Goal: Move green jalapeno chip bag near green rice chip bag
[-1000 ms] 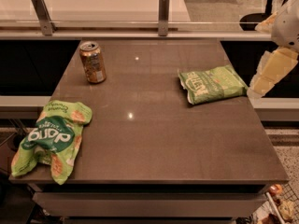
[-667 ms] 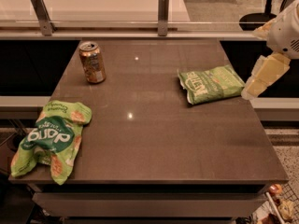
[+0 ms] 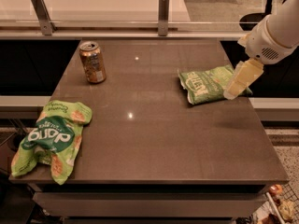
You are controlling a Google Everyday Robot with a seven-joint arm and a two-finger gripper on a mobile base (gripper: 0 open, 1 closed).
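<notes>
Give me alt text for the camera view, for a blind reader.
A robot arm's gripper is at the right end of the green jalapeno chip bag, lying on the right side of a dark table. The green rice chip bag lies at the front left corner, overhanging the edge; a soda can stands upright at the back left.

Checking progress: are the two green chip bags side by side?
No, the green jalapeno chip bag lies far right by the gripper, the green rice chip bag at the front-left corner.
</notes>
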